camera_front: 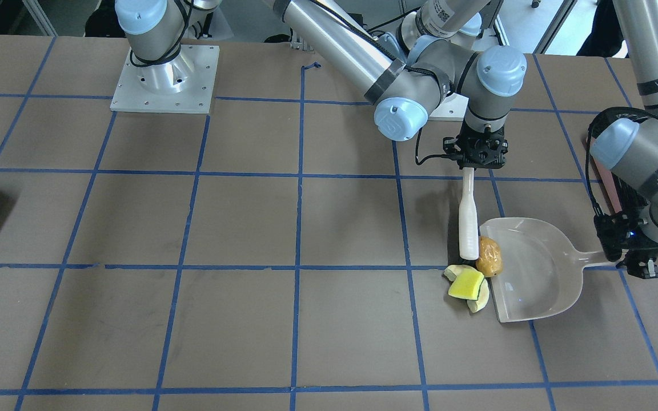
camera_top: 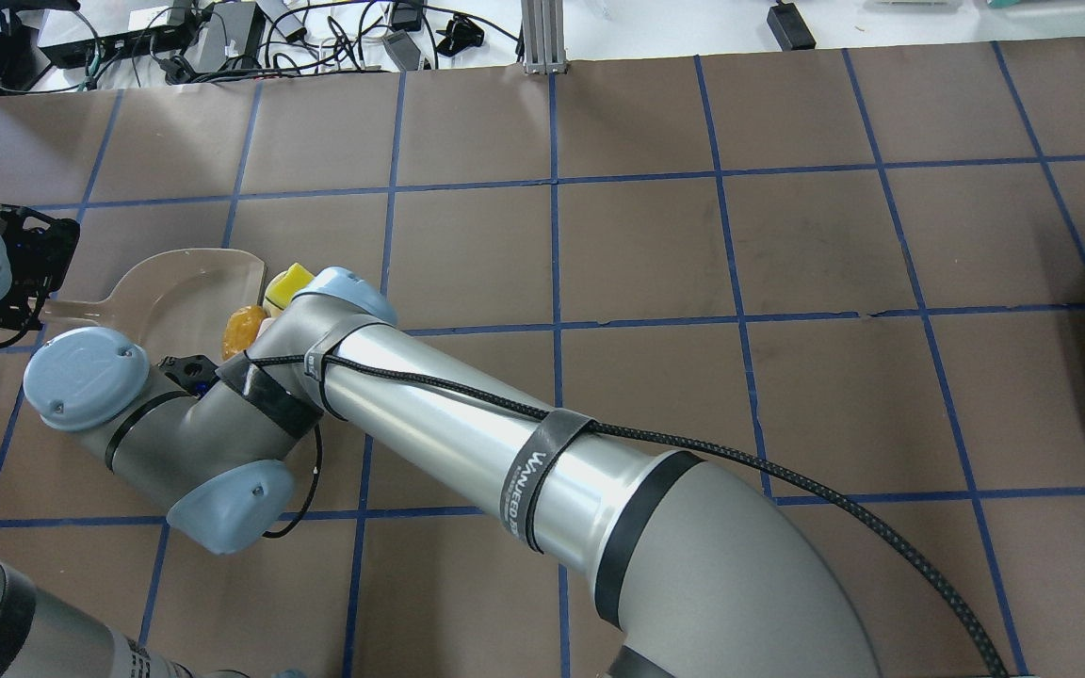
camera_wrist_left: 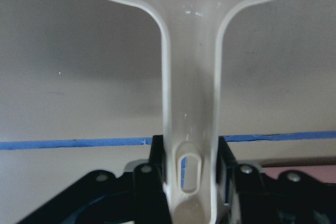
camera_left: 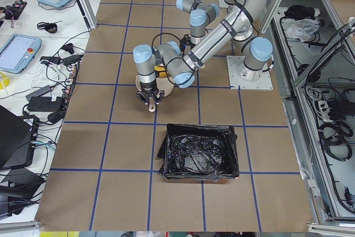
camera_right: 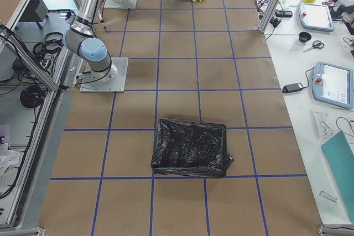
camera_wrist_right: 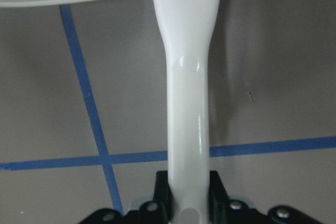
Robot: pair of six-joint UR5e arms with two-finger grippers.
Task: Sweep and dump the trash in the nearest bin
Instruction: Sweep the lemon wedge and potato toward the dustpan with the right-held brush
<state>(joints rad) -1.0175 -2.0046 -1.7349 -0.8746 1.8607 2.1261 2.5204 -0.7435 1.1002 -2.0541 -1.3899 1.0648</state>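
Observation:
The golden-brown potato-like lump [camera_front: 489, 256] lies at the open lip of the white dustpan [camera_front: 534, 268]. The yellow and pale-green squash wedges [camera_front: 467, 283] lie on the table just outside that lip. My right gripper [camera_front: 469, 168] reaches across and is shut on the white brush [camera_front: 468, 228], whose head touches the lump. My left gripper [camera_front: 614, 258] is shut on the dustpan handle [camera_wrist_left: 191, 103]. The pan is tilted, its handle held up off the table. The pink bin with the black bag [camera_left: 197, 151] stands close behind my left gripper, and its pink edge shows in the front view [camera_front: 604, 185].
A second bin wrapped in black plastic [camera_right: 191, 147] stands far off at the other end of the table. My right arm's long link [camera_top: 505, 443] crosses high over the robot's side of the table. The arm bases [camera_front: 163, 77] stand at the robot's side.

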